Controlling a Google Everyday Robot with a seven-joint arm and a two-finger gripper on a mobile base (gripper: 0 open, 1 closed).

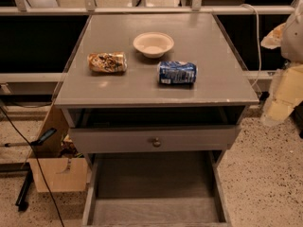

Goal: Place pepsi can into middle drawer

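pepsi can (177, 73) lies sideways, long axis parallel to the counter's (208, 37) front edge; gripper (288, 82) beyond the right edge, open.

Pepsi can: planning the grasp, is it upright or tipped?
Tipped: pepsi can lies on its side on the cabinet top; the gripper hangs at the right edge.

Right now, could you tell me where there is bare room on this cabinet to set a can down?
The middle drawer is bare wall to wall. On the cabinet top, the front strip before the pepsi can and tan can is free; the bowl crowds the centre. The gripper hangs off its right side.
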